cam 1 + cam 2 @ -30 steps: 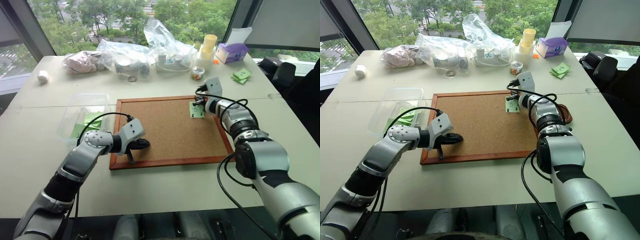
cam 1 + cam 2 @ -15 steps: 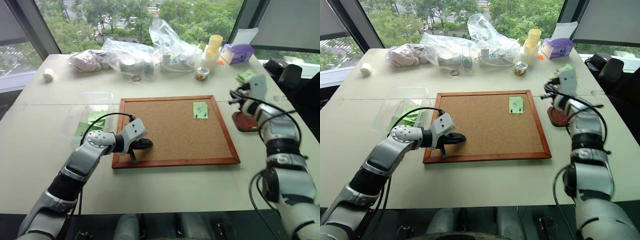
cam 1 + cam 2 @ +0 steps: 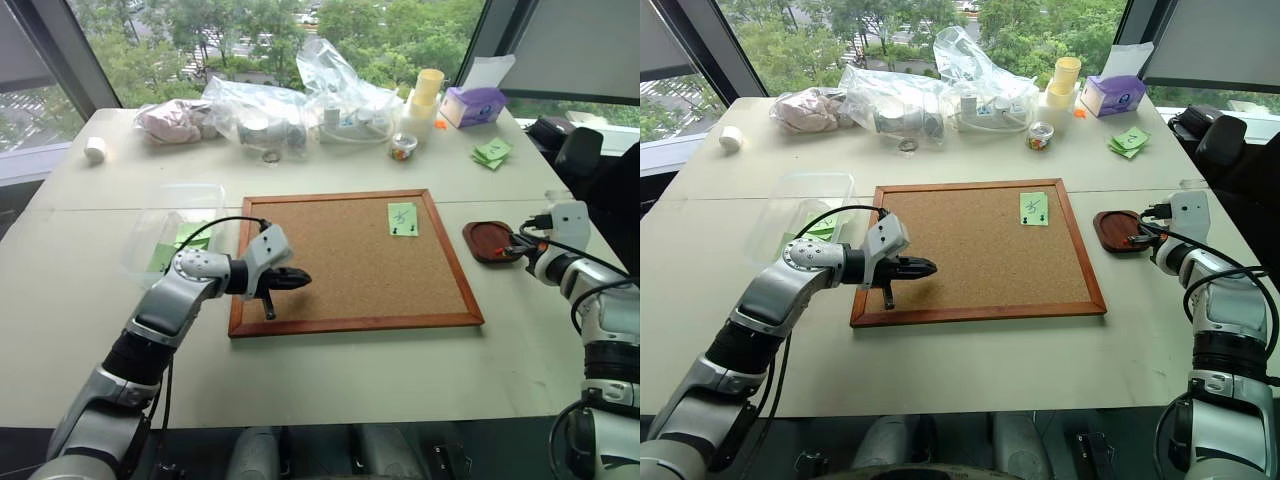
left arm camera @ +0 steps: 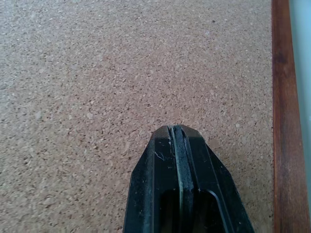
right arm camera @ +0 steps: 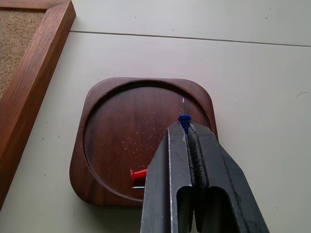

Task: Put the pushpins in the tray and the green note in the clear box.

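Gripping: right tool (image 5: 187, 127) clamped a blue pushpin (image 5: 184, 117) above the tray (image 5: 116, 126).
Tray: glossy reddish-brown; wrist view revealed a red pushpin (image 5: 139, 174) inside.
Left tool (image 4: 178, 141): fingers together.

Grainy, matt cork on the board (image 3: 340, 255), framed in smooth reddish wood. The tray (image 5: 116, 141) looks like polished brown wood, faintly speckled. A blue pin (image 5: 184, 118), plastic head, thin metal point. Glossy black plastic fingers (image 5: 167, 165). Green paper note (image 3: 402, 219). Matt pale table (image 3: 300, 370).
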Tool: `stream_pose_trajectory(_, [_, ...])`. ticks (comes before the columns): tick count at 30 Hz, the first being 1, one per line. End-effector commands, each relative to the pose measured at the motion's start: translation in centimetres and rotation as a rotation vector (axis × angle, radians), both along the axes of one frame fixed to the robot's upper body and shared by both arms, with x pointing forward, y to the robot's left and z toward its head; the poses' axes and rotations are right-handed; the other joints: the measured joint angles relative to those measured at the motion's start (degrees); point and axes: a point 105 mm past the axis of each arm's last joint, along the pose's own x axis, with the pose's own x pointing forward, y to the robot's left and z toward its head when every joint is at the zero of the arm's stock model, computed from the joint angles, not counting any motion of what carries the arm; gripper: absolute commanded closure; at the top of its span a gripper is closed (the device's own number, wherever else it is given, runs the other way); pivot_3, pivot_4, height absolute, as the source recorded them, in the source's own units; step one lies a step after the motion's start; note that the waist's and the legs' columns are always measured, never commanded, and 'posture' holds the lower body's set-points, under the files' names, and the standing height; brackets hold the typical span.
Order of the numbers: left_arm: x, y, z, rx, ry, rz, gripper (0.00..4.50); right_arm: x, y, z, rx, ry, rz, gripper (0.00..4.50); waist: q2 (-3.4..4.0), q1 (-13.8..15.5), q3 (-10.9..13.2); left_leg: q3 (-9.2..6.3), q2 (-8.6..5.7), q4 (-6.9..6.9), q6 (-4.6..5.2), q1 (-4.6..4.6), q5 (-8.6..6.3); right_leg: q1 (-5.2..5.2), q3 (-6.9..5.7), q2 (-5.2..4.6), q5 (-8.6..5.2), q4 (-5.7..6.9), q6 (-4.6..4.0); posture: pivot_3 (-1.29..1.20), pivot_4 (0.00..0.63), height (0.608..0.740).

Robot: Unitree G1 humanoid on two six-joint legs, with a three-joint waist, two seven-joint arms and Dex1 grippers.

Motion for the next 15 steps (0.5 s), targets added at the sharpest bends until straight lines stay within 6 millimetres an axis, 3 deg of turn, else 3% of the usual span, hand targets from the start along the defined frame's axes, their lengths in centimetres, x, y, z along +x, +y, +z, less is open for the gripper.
stream_pose_trajectory(1, [-0.4,0.1,0.3,0.005,-0.014,-0.030,4.50,0.3,0.4,1.9,0.006,-0.056,0.018,4.45,0.00,0.0,0.0,0.00,0.00,0.00,0.00,0.00,0.00,0.00,0.00,0.00,0.00,0.00,0.00,0.00,0.150,0.738])
stream_pose_trajectory(5, [-0.2,0.2,1.3,-0.039,-0.020,-0.020,4.50,0.4,0.5,1.4,0.010,-0.035,0.031,4.45,0.00,0.0,0.0,0.00,0.01,0.00,0.00,0.00,0.00,0.00,0.00,0.00,0.00,0.00,0.00,0.00,0.150,0.738])
stream_pose_trajectory(8, [-0.4,0.5,2.7,-0.090,-0.015,-0.037,4.50,0.6,0.8,1.5,0.015,-0.035,0.040,3.75,0.00,0.0,0.0,0.00,0.01,0.00,0.00,-0.01,0.00,-0.01,0.00,0.00,0.00,0.00,0.00,0.00,0.150,0.738])
stream_pose_trajectory(11, [-0.4,1.0,4.4,-0.154,-0.004,-0.044,4.50,0.7,0.9,1.6,0.014,-0.036,0.047,2.24,0.00,0.0,0.0,-0.01,0.01,0.00,0.00,-0.02,0.00,-0.02,0.00,0.00,0.00,0.00,0.00,0.00,0.150,0.738])
stream_pose_trajectory(15, [-0.2,1.4,5.2,-0.164,0.000,-0.040,4.50,0.8,0.8,1.8,0.010,-0.040,0.047,0.41,0.00,0.0,0.0,-0.01,0.01,0.01,0.00,-0.01,0.00,-0.02,0.00,0.00,0.00,0.01,0.00,0.00,0.150,0.738])
